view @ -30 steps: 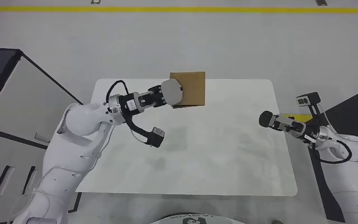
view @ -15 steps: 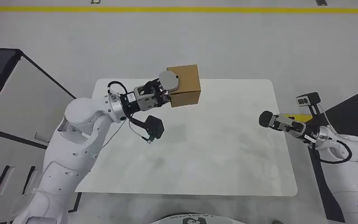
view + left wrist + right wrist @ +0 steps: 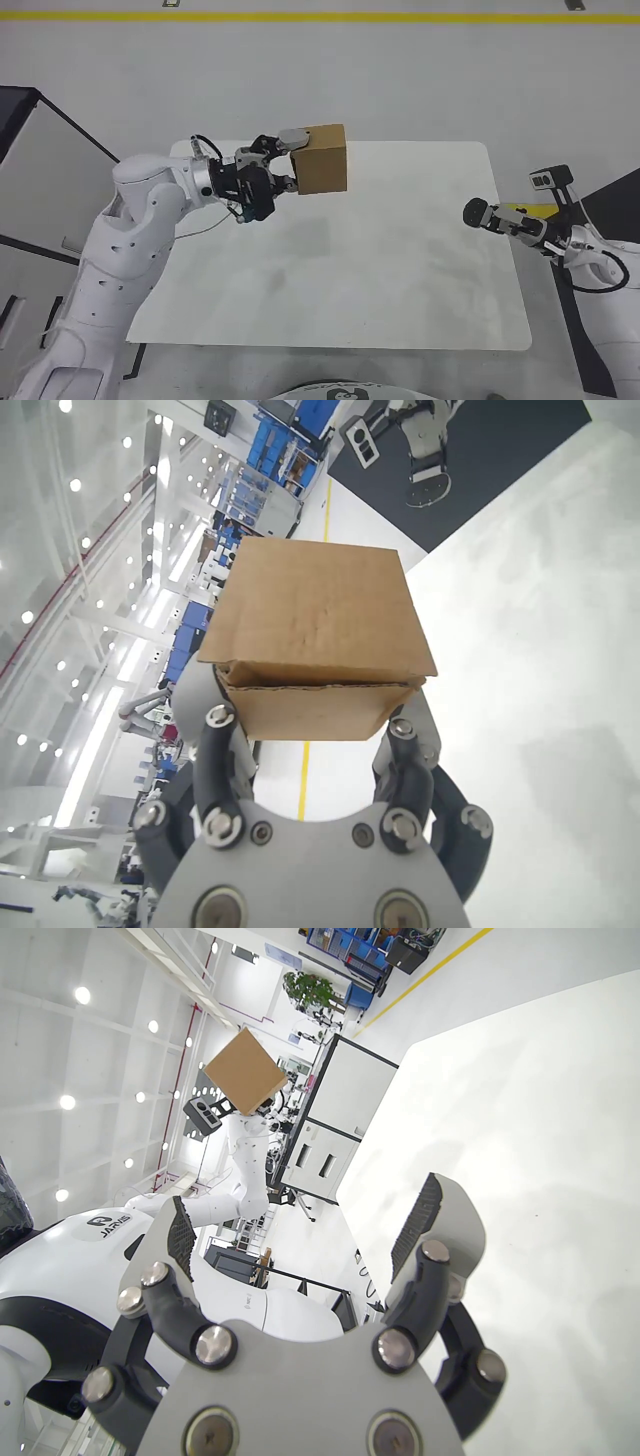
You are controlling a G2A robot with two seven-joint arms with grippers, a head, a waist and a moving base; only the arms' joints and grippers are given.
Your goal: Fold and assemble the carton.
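The left end effector is clamped on the brown carton, with one finger pressed against each of two opposite sides. It holds the boxed-up carton in the air over the far middle part of the white tabletop (the face nearest the wrist shows a flap edge running along a seam). Well apart from it, the right end effector hangs near the tabletop's right edge, its ribbed fingers spread wide with nothing between them
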